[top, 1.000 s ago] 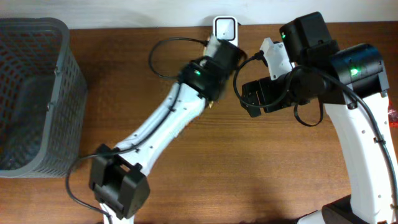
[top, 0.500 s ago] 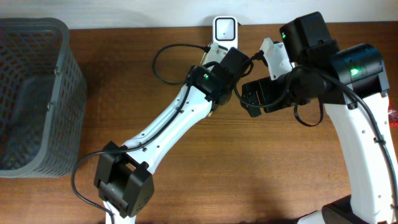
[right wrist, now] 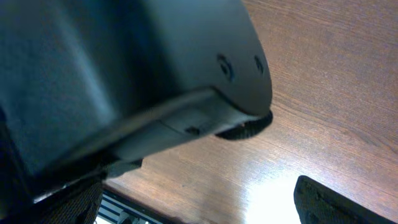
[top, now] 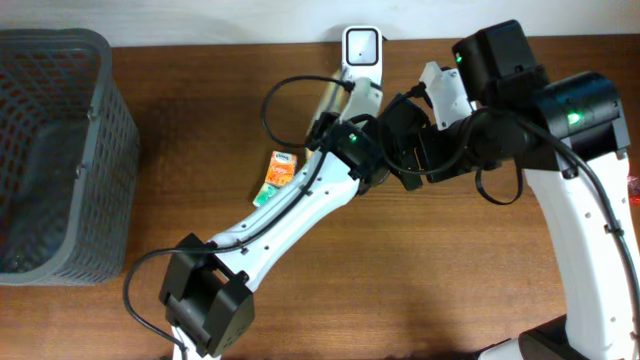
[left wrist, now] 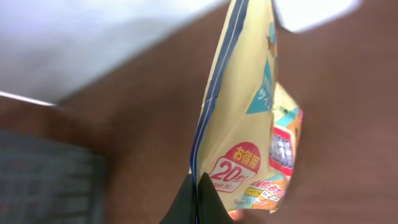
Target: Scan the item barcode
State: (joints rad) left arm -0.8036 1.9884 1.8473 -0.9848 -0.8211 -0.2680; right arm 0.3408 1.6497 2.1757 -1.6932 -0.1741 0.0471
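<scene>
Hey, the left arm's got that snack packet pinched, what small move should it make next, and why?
Probably ease the packet toward the white scanner, turning a flat face to it. The left fingers are shut on the packet's edge, and no barcode shows in any view.

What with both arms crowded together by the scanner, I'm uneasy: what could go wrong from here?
The left gripper pinches the snack bag by one edge only, so it could slip or twist away from the scanner.
The left arm looms right in front of the open right gripper; a small move might knock them together.
</scene>
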